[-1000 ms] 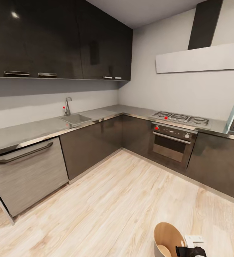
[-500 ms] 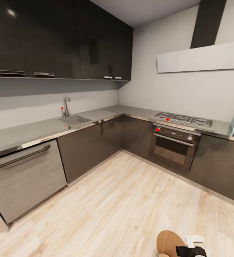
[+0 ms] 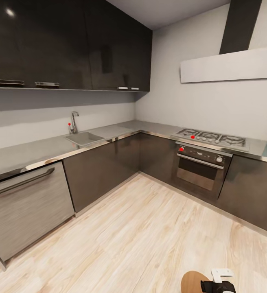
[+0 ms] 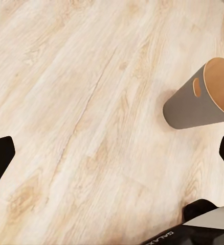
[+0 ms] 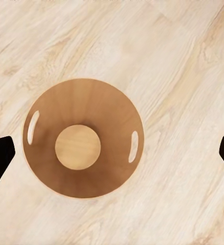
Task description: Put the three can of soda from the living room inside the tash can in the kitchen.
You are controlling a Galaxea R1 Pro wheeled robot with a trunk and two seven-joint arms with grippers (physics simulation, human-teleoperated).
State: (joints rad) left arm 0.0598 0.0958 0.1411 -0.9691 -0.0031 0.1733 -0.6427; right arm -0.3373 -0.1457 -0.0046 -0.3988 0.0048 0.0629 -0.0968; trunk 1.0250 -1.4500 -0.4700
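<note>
Since a second ago the head view has moved forward, leaving just the bin's (image 3: pixel 192 281) rim at the near edge, beside the right arm. Right gripper (image 5: pixel 112 153) hangs spread above its bare tan inside; left gripper (image 4: pixel 112 153), also spread, sees its grey wall from the side.

Light wood floor (image 5: pixel 183 61) bears the trash can (image 5: pixel 83 138).

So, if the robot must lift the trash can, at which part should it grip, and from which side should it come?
Probably the rim of the trash can, from above. It stands upright on the wood floor with its mouth open directly under the right gripper, so one finger could go inside and one outside. The two handle slots mark good spots on the thin wall.
</note>
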